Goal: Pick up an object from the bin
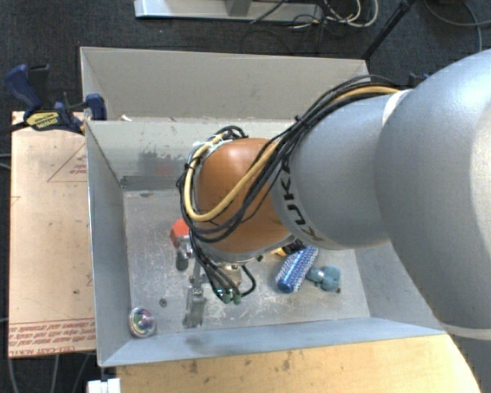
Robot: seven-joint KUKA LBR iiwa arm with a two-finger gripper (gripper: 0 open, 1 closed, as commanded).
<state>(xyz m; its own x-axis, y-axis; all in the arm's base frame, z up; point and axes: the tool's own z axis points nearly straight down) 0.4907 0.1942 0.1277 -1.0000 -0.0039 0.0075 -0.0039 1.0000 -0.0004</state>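
My gripper (195,298) hangs under the orange wrist cover, low over the bin floor left of the middle, and nothing shows in it. A small red-orange thing (177,231) lies just above it, partly hidden by the cover. Towards the bin's front left corner, apart from the gripper, sits a clear shiny ball (141,322). To the right lies a blue bristly cylinder (296,269) with a small grey-blue piece (326,278) beside it.
The arm and its cover hide the middle and back right of the bin. Bare scratched floor shows along the left wall and the front wall.
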